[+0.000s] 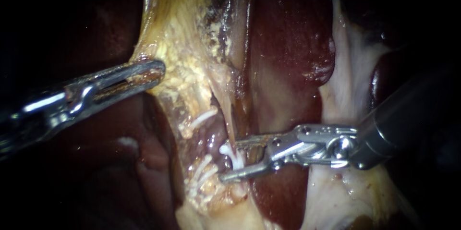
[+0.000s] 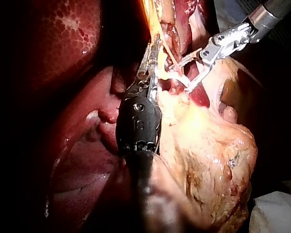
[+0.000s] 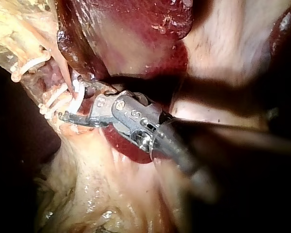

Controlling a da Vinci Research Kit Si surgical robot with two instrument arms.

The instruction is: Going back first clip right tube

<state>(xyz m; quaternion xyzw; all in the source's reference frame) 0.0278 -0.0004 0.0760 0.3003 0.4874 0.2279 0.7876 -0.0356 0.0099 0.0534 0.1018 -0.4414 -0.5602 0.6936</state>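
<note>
My right instrument [image 1: 229,159] comes in from the right, and its jaws stand open around a white clip [image 1: 232,156] that sits on a thin pale tube [image 1: 231,120]. In the right wrist view the same instrument [image 3: 73,103] has that clip [image 3: 78,100] in the gap between its jaws. My left instrument [image 1: 156,71] is shut on the edge of the yellowish tissue [image 1: 187,62] and holds it out to the left. The left wrist view shows the left instrument [image 2: 153,54] on that tissue, with the right instrument [image 2: 186,73] ahead of it.
Three more white clips [image 1: 201,117] [image 1: 202,168] lie on the tissue left of the one between the jaws. Dark red liver [image 1: 288,42] fills the middle, with pale tissue [image 1: 345,81] to its right. A bulky yellow tissue mass [image 2: 208,155] lies beside the left shaft.
</note>
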